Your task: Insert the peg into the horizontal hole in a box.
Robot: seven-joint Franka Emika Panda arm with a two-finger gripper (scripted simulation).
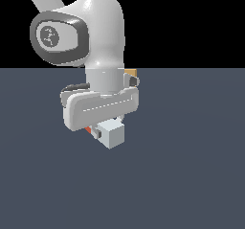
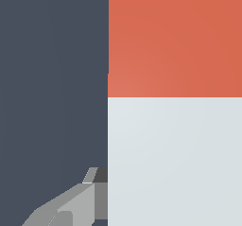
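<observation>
Two views: we take the exterior one first, then the wrist one.

Exterior view, arm: we see the white Panda arm (image 1: pixel 95 36) reaching down over a flat dark blue-grey floor (image 1: pixel 191 175), its wrist housing filling the middle of the picture.

Exterior view, gripper: the gripper (image 1: pixel 103 131) hangs under the white hand body (most of it is masked by that body), and only a grey finger stub shows beside the bar.

Exterior view, peg: the peg (image 1: pixel 112 134) sits right under the hand; we see its pale grey-white end facing the camera and a thin red-orange sliver toward the exterior view's left of it.

Exterior view, box: the box (image 1: pixel 131 73) shows only as a small tan corner peeking out behind the wrist, toward the exterior view's right of the arm; the horizontal hole is hidden from us here.

Wrist view, peg: the peg (image 2: pixel 175 102) fills a large share of the frame, very close to the camera, with the red-orange half meeting the pale half along a straight seam.

Wrist view, fingers: one grey finger (image 2: pixel 75 206) lies against the edge of the pale half; the other finger is out of sight behind the bar.

Grip state: we read the fingers as clenched on the peg, holding it at the pale half, with the bar apparently clear of the floor.

Wrist view, floor: the same dark blue-grey surface (image 2: pixel 52 78) lies beside the bar.
</observation>
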